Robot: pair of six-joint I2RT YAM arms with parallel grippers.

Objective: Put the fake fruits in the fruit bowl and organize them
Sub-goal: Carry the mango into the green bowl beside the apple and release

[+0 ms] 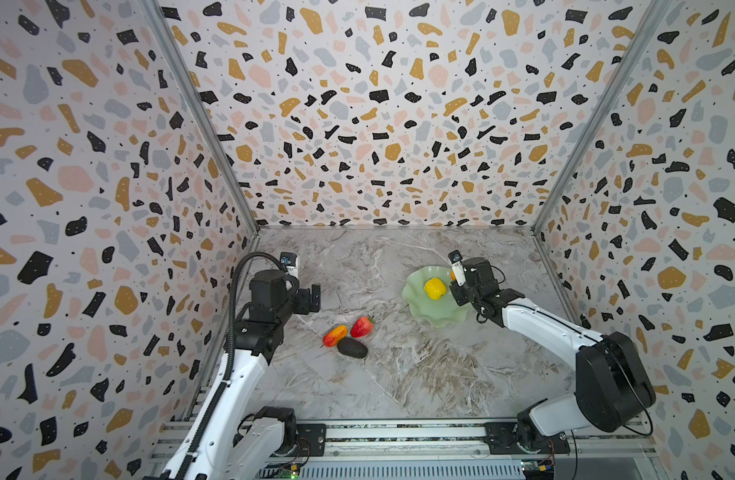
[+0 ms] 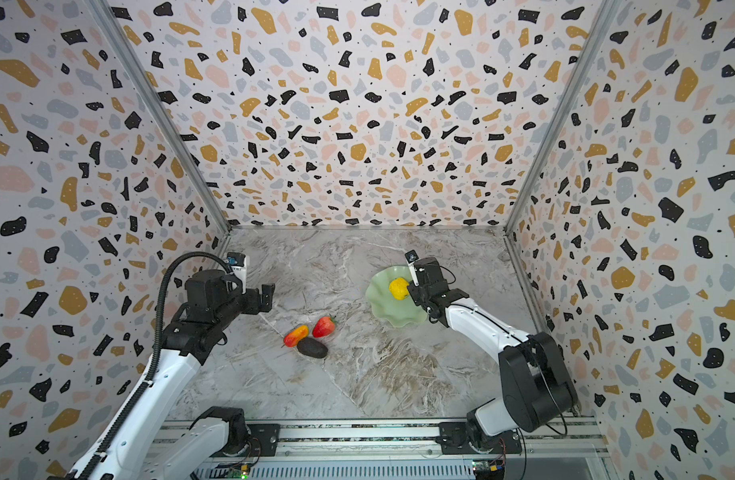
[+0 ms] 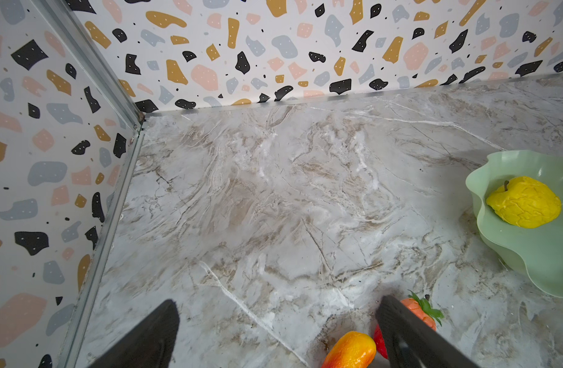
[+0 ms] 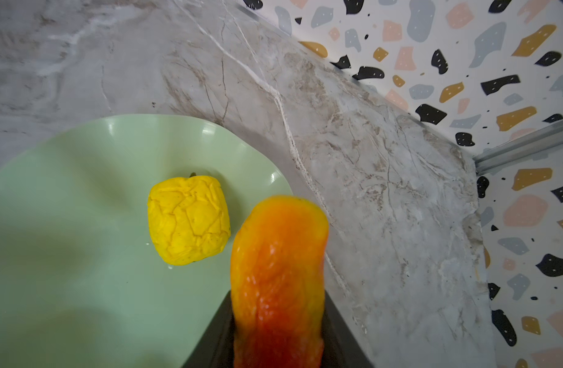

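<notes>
Glossy red-orange-yellow plastic mango (image 4: 278,242) sits clamped by its red end in the right jaws, its yellow end poking out over the right rim of the pale mint-green scalloped fruit bowl (image 4: 82,223), just beside the bumpy yellow chunk (image 4: 187,220) lying inside. It looks light, stiff and slick, so a hold across the narrow middle would likely slip less than this end grip. The shallow bowl may let round fruit roll.

A second mango (image 1: 335,335), a red strawberry with green leaves (image 1: 362,326) and a dark avocado (image 1: 352,347) cluster on the marble counter (image 1: 399,374), well apart from the bowl.

The right arm (image 1: 544,328) stretches forward, wrist above the bowl's right edge, jaws tipped down. The left arm (image 1: 241,361) is bent; its jaws stand wide and empty above the counter near the cluster.
</notes>
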